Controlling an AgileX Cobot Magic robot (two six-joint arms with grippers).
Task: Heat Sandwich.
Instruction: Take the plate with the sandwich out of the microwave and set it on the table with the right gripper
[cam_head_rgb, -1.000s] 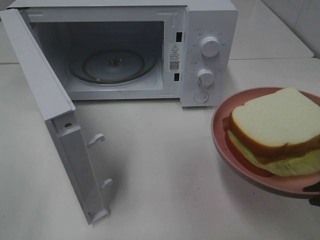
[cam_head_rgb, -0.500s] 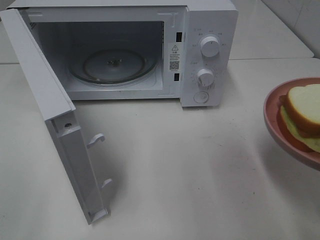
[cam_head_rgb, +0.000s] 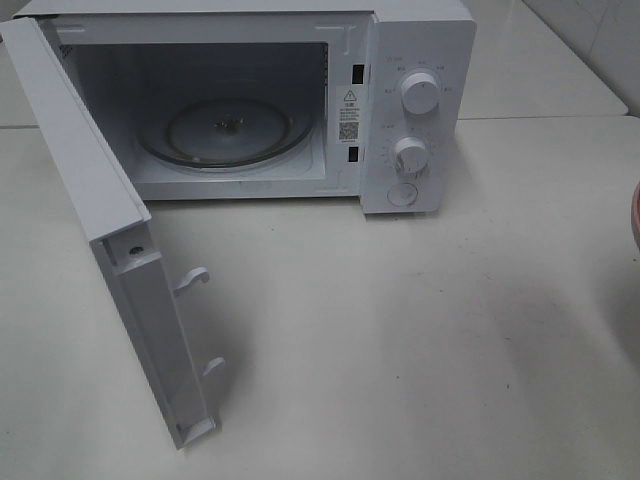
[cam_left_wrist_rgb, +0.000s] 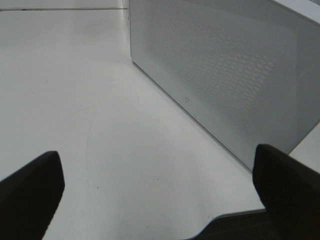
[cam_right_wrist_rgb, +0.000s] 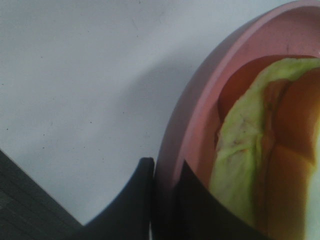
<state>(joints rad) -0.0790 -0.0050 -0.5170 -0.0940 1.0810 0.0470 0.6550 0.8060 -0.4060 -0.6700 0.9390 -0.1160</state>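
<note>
White desk (cam_head_rgb: 400, 330) fills most of the high view, and we see a white microwave (cam_head_rgb: 415, 110) standing at its far edge. Its door (cam_head_rgb: 110, 250) is swung fully open toward the desk's left side, and inside the chamber a glass turntable (cam_head_rgb: 225, 130) lies flat. Two round knobs (cam_head_rgb: 420, 92) sit one above the other on the control panel at the right of the chamber.

At the right edge of the desk, in the high view, we can see only a thin pink sliver of the plate (cam_head_rgb: 636, 215). In the right wrist view the right gripper (cam_right_wrist_rgb: 165, 175) has its two dark jaws pressed together on the rim of the pink plate (cam_right_wrist_rgb: 200, 125). On this plate lies the sandwich (cam_right_wrist_rgb: 265, 165), with its yellow-green and orange layers showing.

In the left wrist view the left gripper (cam_left_wrist_rgb: 160, 185) has its jaws spread wide with nothing between them, above the desk and near the perforated side of the microwave (cam_left_wrist_rgb: 235, 75).
</note>
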